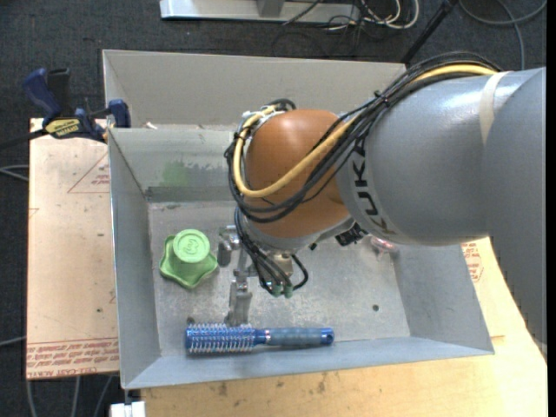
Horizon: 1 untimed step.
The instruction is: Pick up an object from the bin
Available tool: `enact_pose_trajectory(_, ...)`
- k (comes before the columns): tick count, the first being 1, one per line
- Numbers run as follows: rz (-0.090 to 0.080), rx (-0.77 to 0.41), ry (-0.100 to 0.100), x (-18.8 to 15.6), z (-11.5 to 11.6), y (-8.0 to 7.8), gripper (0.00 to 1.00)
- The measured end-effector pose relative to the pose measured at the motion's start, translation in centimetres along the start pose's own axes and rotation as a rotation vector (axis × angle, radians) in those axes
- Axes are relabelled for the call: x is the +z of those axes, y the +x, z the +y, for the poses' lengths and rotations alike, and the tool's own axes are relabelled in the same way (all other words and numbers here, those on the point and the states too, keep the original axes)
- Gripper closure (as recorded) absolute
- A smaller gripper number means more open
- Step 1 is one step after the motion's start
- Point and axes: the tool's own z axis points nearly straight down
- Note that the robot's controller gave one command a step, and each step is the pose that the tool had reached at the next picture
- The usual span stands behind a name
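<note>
The gripper (246,302) (whether open or closed cannot be told) hangs just behind the blue brush (261,338), which lies crosswise before it, a green cap (187,257) close beside.

Cap (187,257) behind hairbrush (259,338), in bin (130,259)

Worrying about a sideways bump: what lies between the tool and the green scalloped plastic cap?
Nothing: in the camera view, only bare grey bin floor separates the tool from the green scalloped plastic cap.
</note>
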Motion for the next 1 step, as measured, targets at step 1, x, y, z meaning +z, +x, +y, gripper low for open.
enact_pose_trajectory(1,-0.018,-0.247,-0.002,11.12,-4.83,1.24,0.00)
